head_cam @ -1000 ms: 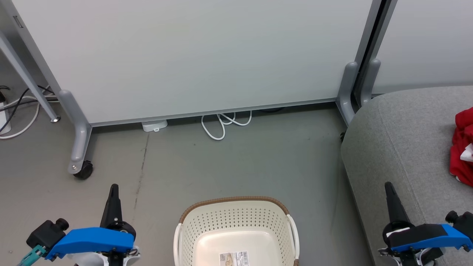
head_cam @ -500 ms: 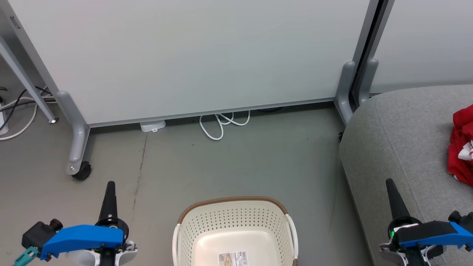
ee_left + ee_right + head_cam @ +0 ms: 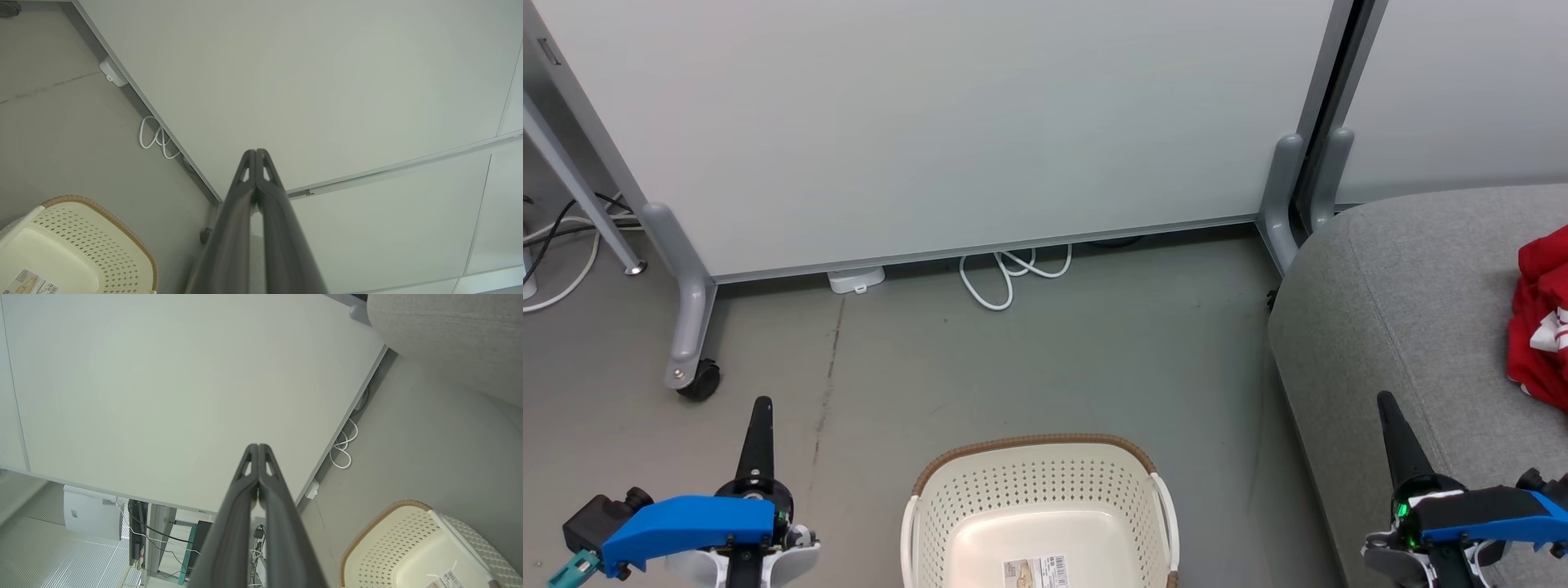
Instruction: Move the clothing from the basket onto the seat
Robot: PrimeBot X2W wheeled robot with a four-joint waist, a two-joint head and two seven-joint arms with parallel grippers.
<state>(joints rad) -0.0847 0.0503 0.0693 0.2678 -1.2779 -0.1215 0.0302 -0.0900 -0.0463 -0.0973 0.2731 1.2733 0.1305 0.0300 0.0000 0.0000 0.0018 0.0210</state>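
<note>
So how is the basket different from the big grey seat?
The basket is cream plastic full of holes; the seat is grey woven fabric. The basket is much smaller than the seat. The basket's bottom shows just a sticker, while the seat bears red clothing. Both stand on the floor.

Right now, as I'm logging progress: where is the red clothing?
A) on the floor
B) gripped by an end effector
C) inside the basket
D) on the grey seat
D: the clothing lies on the seat at the head view's right edge, and the basket floor in view carries just a sticker.
</note>
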